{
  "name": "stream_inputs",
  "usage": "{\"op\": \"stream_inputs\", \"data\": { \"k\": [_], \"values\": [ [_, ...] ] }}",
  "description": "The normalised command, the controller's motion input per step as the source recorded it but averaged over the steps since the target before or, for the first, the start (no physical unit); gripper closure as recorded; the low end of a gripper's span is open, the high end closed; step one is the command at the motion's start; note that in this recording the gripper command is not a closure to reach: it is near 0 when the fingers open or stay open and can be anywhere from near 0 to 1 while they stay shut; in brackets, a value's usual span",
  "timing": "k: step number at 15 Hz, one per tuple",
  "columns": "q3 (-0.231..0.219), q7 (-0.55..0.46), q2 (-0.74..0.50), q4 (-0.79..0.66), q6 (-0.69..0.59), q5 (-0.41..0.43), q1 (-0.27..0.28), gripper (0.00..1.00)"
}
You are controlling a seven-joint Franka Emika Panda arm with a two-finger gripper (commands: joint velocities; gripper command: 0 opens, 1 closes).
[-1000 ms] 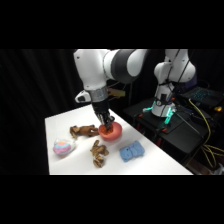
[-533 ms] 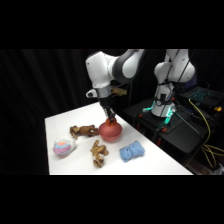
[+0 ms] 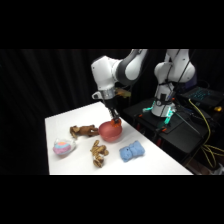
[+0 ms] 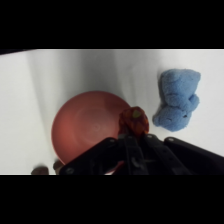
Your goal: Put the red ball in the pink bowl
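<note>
The pink bowl stands near the middle of the white table, and in the wrist view it fills the centre as a round salmon-red dish. My gripper hangs just above the bowl's right rim. In the wrist view the gripper is shut on the red ball, a small bumpy red-orange ball, held over the bowl's right edge. The ball can also be made out in the side view.
A blue soft toy lies right of the bowl. Two brown plush pieces lie to its left and front. A pastel pink-and-blue lump sits at the table's left. A black stand is behind.
The arm has swung to the right, and the gripper has shifted slightly right over the bowl. The bowl and toys have stayed where they were.
</note>
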Motion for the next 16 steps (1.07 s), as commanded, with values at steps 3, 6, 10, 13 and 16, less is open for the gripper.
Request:
{"op": "stream_inputs", "data": {
  "k": [3, 6, 10, 13, 16],
  "values": [
    [-0.029, 0.05, -0.16, -0.09, 0.09, 0.136, 0.017, 0.00],
    [-0.032, 0.02, -0.12, -0.04, 0.08, 0.122, 0.011, 0.00],
    [-0.027, 0.01, -0.07, 0.00, 0.08, 0.124, 0.012, 0.00],
    [-0.016, 0.02, -0.10, 0.02, 0.07, 0.105, 0.025, 0.00],
    [0.025, 0.05, -0.18, 0.02, 0.05, 0.046, 0.077, 0.00]
  ]
}}
